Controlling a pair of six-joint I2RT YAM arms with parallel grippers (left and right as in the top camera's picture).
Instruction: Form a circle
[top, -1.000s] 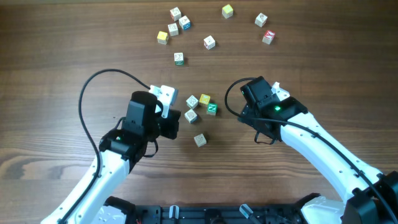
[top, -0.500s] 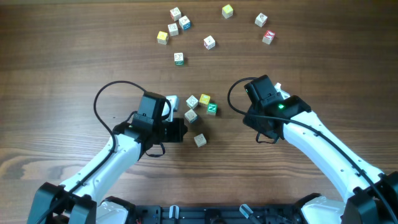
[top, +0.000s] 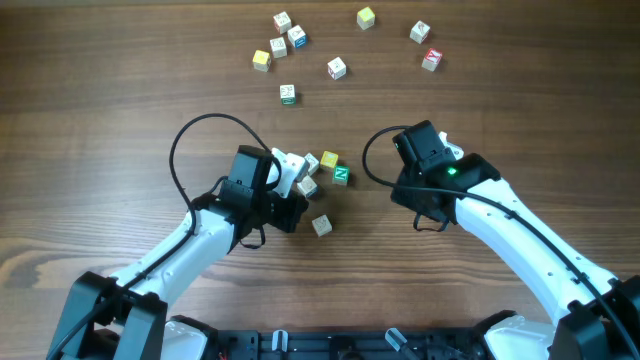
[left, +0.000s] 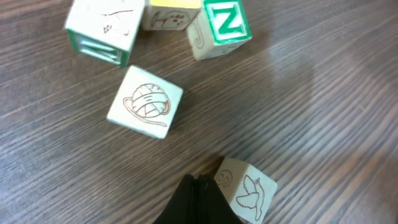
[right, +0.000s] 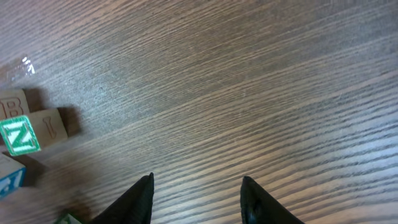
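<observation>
From overhead, the left hand's (top: 298, 212) fingertips are hidden under its own dark body. The left wrist view shows them as one dark point, pressed together with nothing between them, just beside a white bird cube (left: 247, 190). They may be touching it, though I cannot tell for sure.

The circle (top: 320, 170) sits mid-tabletop (top: 520, 100) between the two arms, and it is a loose cluster rather than a closed ring. The yellow cube (top: 329, 159) and green N cube (top: 341, 174) are on its far-right side, with two white cubes beside the left hand's casing. The bird cube lies apart on the near side. In the left wrist view the top of the frame cuts off the yellow cube and the upper white one.

The right hand (right: 196, 193) has its fingers parted over bare wood and grips nothing. Its camera catches the N cube at the left edge and slivers of other cubes too cropped to read.

Open tabletop runs between the right hand and the cluster. There is more open wood between the cluster and the loose cubes (top: 337, 68) near the far edge.
</observation>
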